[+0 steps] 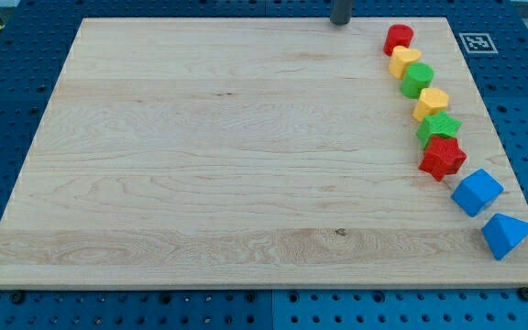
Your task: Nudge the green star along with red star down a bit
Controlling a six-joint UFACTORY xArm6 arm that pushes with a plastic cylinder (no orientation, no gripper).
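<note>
No jaws here, only my tip (340, 22), resting at the wooden board's (200, 165) top edge, well up and left of the green star (438, 127), which touches the red star (442, 157) just below it, in a curved row of blocks near the board's right edge.

Rod (341, 11) cut off by the view's top edge, near the board's far right corner.
</note>
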